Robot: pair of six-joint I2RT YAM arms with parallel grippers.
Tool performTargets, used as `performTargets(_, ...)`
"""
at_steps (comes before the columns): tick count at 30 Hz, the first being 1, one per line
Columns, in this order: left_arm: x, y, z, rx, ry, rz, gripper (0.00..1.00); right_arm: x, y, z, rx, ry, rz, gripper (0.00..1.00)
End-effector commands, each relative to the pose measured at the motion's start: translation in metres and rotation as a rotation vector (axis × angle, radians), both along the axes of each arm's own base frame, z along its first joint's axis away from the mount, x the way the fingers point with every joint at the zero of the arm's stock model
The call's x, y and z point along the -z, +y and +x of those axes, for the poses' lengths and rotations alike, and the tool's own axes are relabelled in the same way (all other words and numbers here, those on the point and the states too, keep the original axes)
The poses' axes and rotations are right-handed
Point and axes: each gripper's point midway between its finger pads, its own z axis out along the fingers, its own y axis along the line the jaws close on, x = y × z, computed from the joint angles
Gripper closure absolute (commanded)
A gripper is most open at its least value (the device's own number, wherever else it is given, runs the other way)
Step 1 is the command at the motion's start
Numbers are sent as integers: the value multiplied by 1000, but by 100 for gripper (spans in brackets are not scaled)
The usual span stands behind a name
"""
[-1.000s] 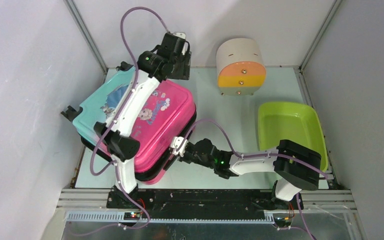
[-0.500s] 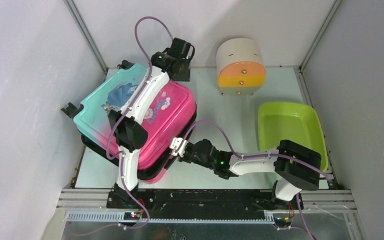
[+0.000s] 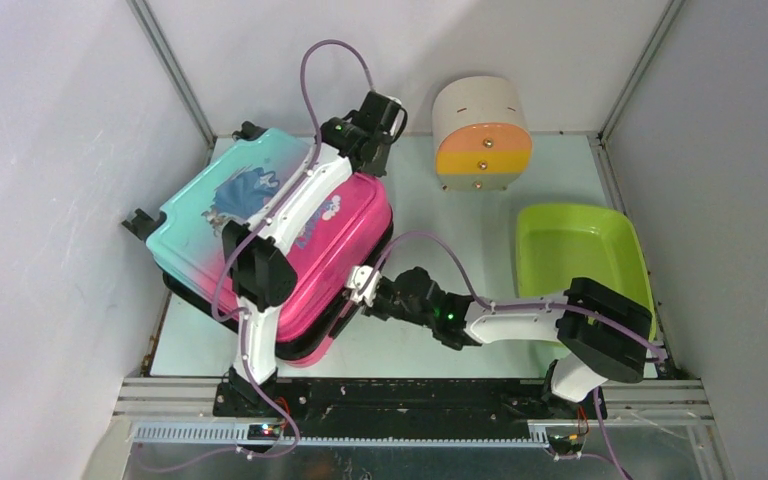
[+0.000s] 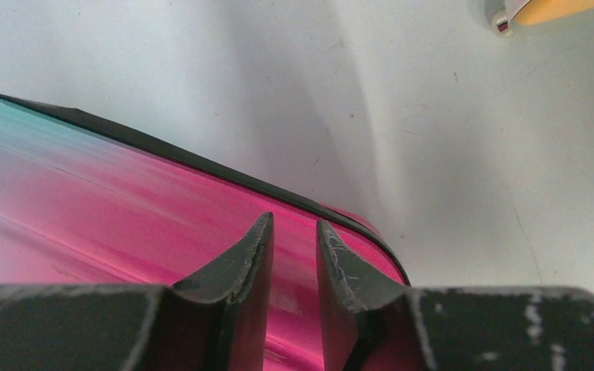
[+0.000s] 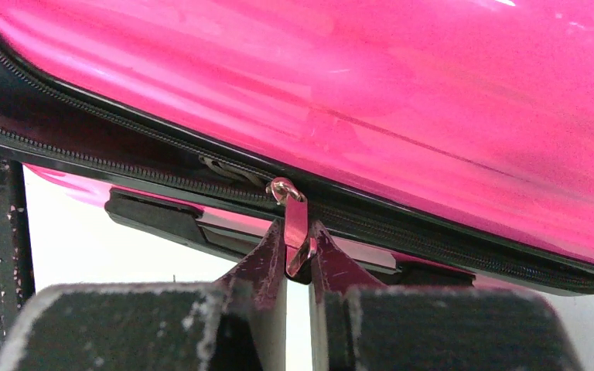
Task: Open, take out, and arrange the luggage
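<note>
Beige cylinder (image 3: pixel 481 133) at far edge of table (image 3: pixel 440 225); lime-green tray (image 3: pixel 580 245) nearer, right, apart.

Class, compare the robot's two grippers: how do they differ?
The right gripper pinches the zipper pull on the suitcase; the left gripper holds nothing. The right gripper's jaws are shut; the left gripper's show a narrow gap above the pink lid near its edge. Both have black fingers.

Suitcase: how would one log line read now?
right gripper: shut on zipper pull | left gripper: open, above luggage | luggage: lying flat, partly unzipped
</note>
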Motion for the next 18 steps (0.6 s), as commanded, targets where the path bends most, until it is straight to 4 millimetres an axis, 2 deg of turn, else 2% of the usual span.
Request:
performTargets(1, 39, 41, -70, 36, 293, 186, 71, -116, -20, 56, 144, -163, 319, 100)
performTargets(3, 44, 42, -76, 41, 316, 193, 74, -120, -31, 73, 180, -169, 329, 100)
performTargets(9, 54, 39, -89, 62, 360, 175, 78, -121, -50, 100, 223, -175, 336, 100)
performTargets(14, 53, 38, -95, 65, 367, 176, 79, -114, -62, 121, 253, -170, 336, 100)
performTargets(18, 50, 36, -98, 64, 363, 174, 79, -114, -76, 145, 322, -172, 351, 100)
